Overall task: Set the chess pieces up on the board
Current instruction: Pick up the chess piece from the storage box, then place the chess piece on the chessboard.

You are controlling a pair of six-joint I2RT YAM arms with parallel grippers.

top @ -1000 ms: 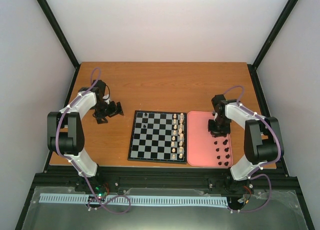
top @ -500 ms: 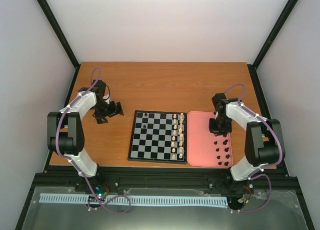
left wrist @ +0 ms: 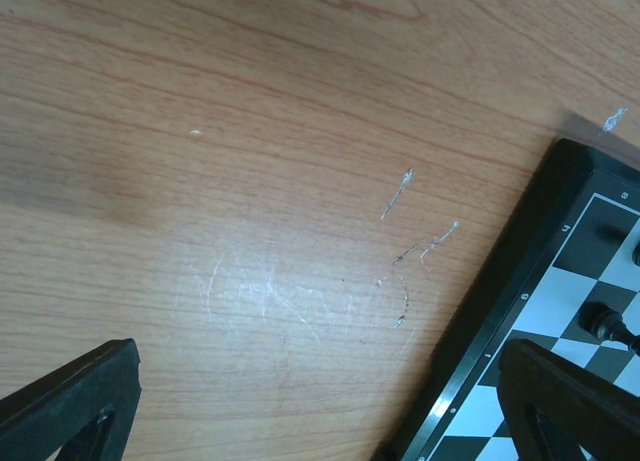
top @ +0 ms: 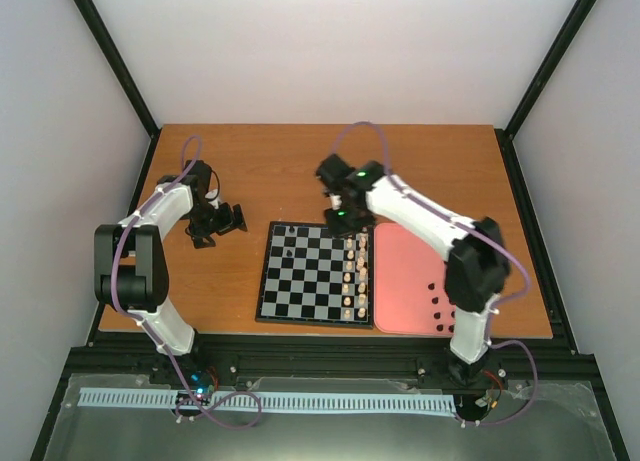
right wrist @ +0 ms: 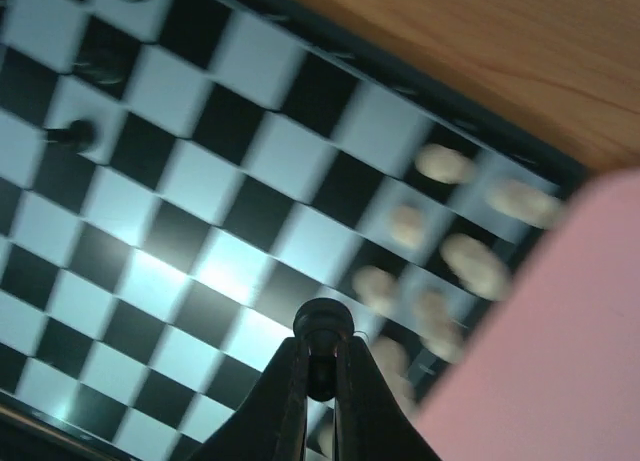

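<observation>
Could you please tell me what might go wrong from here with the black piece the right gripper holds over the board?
1. The right gripper pinches the black piece by its fingertips alone, head sticking out; it could twist or slip and land off-square.
2. The cream-white pieces stand packed along the right side of the board, close beside that gripper; lowering there might topple them.

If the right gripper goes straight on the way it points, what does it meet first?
Likely the board, on free squares beside the cream-white pieces; the black chess piece it holds would touch first. Height is unclear.
</observation>
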